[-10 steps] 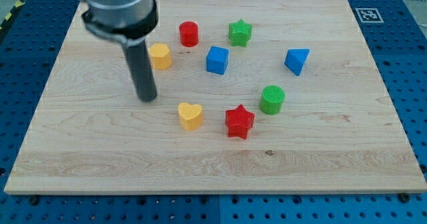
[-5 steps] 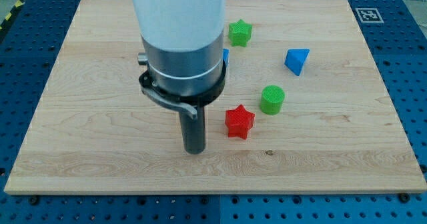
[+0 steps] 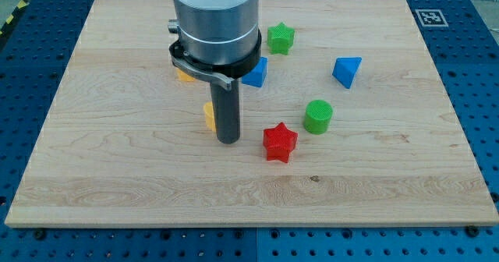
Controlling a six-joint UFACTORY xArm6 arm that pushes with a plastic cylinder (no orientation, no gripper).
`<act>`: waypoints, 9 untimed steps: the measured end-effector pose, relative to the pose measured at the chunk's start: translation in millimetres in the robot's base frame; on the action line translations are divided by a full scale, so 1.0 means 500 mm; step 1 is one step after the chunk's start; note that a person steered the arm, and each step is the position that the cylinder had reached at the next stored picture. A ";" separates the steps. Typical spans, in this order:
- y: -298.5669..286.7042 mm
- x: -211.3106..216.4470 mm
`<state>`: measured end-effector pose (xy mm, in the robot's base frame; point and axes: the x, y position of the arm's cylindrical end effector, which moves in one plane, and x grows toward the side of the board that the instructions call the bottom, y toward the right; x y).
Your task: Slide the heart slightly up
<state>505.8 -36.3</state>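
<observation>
Yellow shows in a thin sliver at the rod's left side: the yellow heart (image 3: 209, 115), mostly hidden, sits touching or just beside my tip (image 3: 228, 141), a little above it toward the view's top. No jaws exist on this rod. On the wooden tabletop (image 3: 93, 168), a red star (image 3: 280, 143) lies to the tip's right, a green cylinder (image 3: 318, 116) beyond it. A blue cube (image 3: 256, 72), a green star (image 3: 281, 37) and a blue triangular block (image 3: 347, 71) sit higher up. Another yellow block (image 3: 183, 76) peeks from behind the arm.
</observation>
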 end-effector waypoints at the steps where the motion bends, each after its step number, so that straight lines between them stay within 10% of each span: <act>1: 0.000 -0.002; 9: -0.099 0.006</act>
<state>508.9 -85.7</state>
